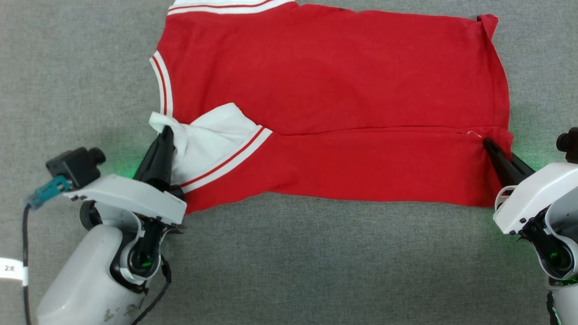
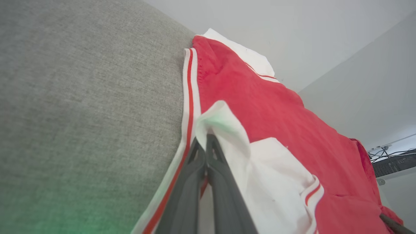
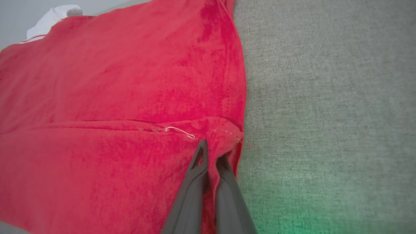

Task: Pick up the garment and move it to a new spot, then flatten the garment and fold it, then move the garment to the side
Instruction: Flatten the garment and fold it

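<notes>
The garment (image 1: 334, 81) is a red jersey with white panels and striped trim, spread across the grey surface, its near strip folded up over the body. My left gripper (image 1: 166, 132) is shut on the white corner of that folded strip at the left (image 2: 221, 117). My right gripper (image 1: 487, 143) is shut on the red corner of the strip at the right (image 3: 224, 133). In the left wrist view the dark fingers (image 2: 195, 162) pinch white cloth beside the striped trim. In the right wrist view the dark fingers (image 3: 198, 162) pinch red cloth at the hem.
A grey fabric-covered surface (image 1: 316, 271) lies under everything, with bare room in front of the garment and to both sides. A pale wall (image 2: 325, 32) and a dark keyboard (image 2: 393, 164) stand beyond the surface's far edge.
</notes>
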